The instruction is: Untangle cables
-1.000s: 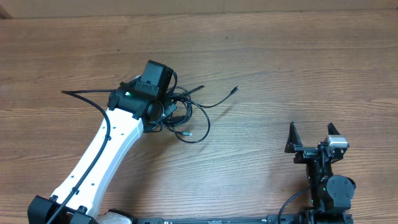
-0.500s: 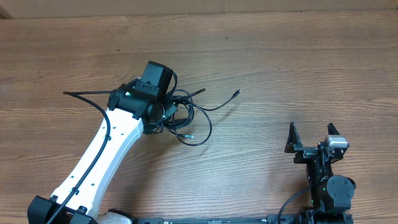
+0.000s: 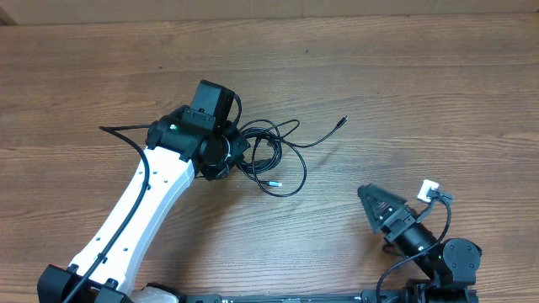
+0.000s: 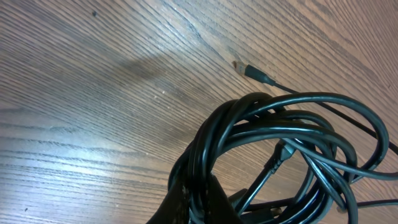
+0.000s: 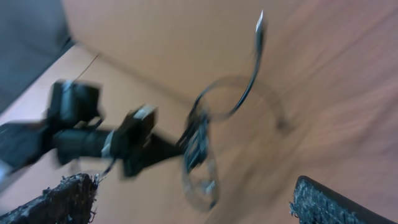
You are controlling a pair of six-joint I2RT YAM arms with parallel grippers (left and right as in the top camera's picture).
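The cables (image 4: 208,134) are squeezed tight in a bunch by the left gripper (image 4: 194,198), near the middle of the wooden table (image 3: 421,84). Loose loops are spread out beside it, and one plug end (image 3: 341,121) is stretched toward the right. The right gripper (image 3: 381,209) is held wide open, well apart, with nothing in it.

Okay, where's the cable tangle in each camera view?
Overhead: cables just left of centre.
Left wrist: cables lower right, close up.
Right wrist: cables centre, blurred.
Shared landmark: the left gripper, shut on them.
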